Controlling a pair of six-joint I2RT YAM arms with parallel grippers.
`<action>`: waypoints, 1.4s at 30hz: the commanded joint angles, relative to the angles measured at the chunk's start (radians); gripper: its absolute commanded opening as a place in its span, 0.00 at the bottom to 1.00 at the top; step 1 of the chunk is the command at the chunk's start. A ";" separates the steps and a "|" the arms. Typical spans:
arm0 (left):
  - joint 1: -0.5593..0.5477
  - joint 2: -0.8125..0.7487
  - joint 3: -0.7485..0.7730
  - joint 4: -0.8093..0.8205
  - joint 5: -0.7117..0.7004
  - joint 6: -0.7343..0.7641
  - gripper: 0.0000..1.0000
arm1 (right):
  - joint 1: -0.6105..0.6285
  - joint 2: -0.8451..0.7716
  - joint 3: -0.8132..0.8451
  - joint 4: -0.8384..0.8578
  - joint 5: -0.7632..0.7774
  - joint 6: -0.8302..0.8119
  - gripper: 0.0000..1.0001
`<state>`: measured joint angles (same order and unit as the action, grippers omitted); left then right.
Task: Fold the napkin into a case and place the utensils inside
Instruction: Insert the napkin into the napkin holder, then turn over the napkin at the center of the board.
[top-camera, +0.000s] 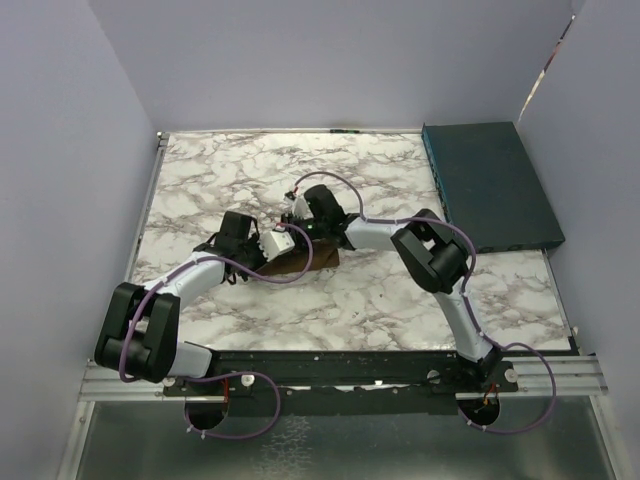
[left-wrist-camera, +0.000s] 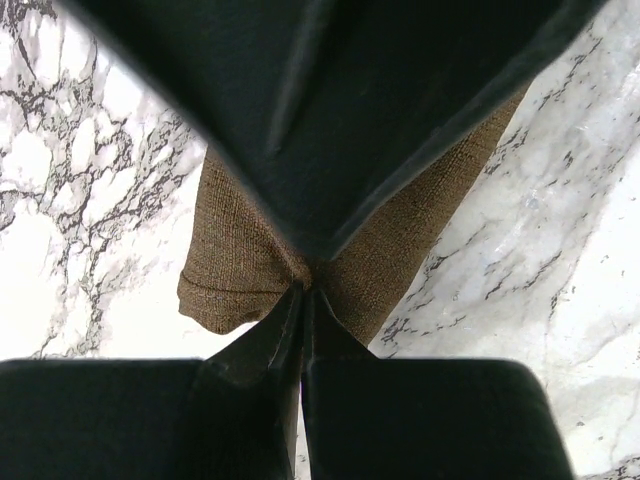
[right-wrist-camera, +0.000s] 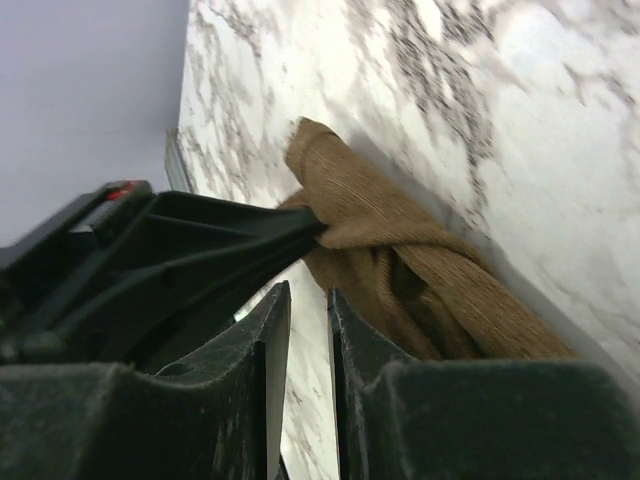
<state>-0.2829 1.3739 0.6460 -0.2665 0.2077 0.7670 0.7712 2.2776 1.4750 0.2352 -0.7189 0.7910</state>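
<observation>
The brown napkin (top-camera: 322, 259) lies mid-table, folded into a narrow layered strip; I cannot tell whether it forms the case. My left gripper (left-wrist-camera: 305, 288) is shut on a fold of the napkin (left-wrist-camera: 235, 275), pinching it at the fingertips. In the right wrist view the same pinch shows on the napkin (right-wrist-camera: 430, 270), whose end is lifted and rumpled. My right gripper (right-wrist-camera: 308, 292) hovers just beside it, narrowly open, with only marble between its fingers. From above, the left gripper (top-camera: 289, 247) and right gripper (top-camera: 303, 229) meet over the cloth. The utensils are out of view.
A dark teal flat box (top-camera: 490, 185) sits at the table's back right corner. The marble tabletop (top-camera: 220, 170) is walled by grey panels at the left, back and right. The right gripper fills the top of the left wrist view.
</observation>
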 joint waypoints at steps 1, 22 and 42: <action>0.000 0.055 -0.048 -0.094 -0.020 -0.004 0.03 | 0.007 0.010 0.099 -0.027 -0.024 -0.013 0.26; -0.001 -0.017 0.026 -0.176 0.030 -0.031 0.35 | 0.036 0.206 0.230 -0.301 0.065 -0.149 0.17; 0.010 -0.205 0.183 -0.478 0.093 0.498 0.99 | 0.016 0.218 0.191 -0.286 -0.008 -0.197 0.15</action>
<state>-0.2783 1.1587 0.9257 -0.6727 0.3096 1.0313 0.7963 2.4310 1.7119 0.0662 -0.7300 0.6353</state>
